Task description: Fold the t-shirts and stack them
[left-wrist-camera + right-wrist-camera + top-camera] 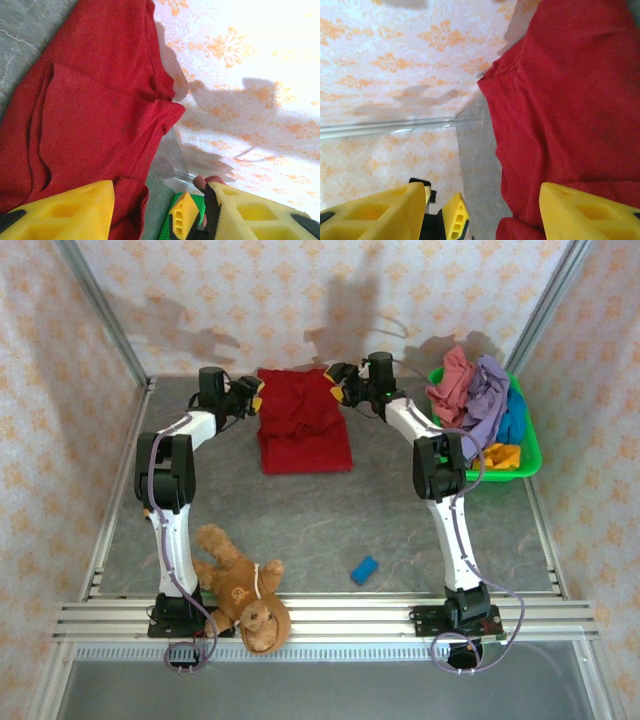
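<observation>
Near edge: a teddy bear (243,592) is laid across the rail. Both arms are stretched forward and bent inward. The left gripper (257,398) and right gripper (336,380) are set at the far corners of the dark red t-shirt (303,425), which is spread at the far side of the table. Jaws are parted, apparently clamping nothing; the fingers (65,212) are cropped by the wrist views. Other t-shirts (478,400) are tangled in the green basket (530,455).

T-shirts: five were counted. One dark red t-shirt (303,425) lay left of the green basket (531,447); four sat in it: pink tee (452,380), lavender tee (486,400), teal tee (516,418), orange-yellow tee (505,454). Baskets: one. Teddy bear (243,590): one. Small blue block (364,569): one. Tools: two, left tool (258,398), right tool (333,380).
</observation>
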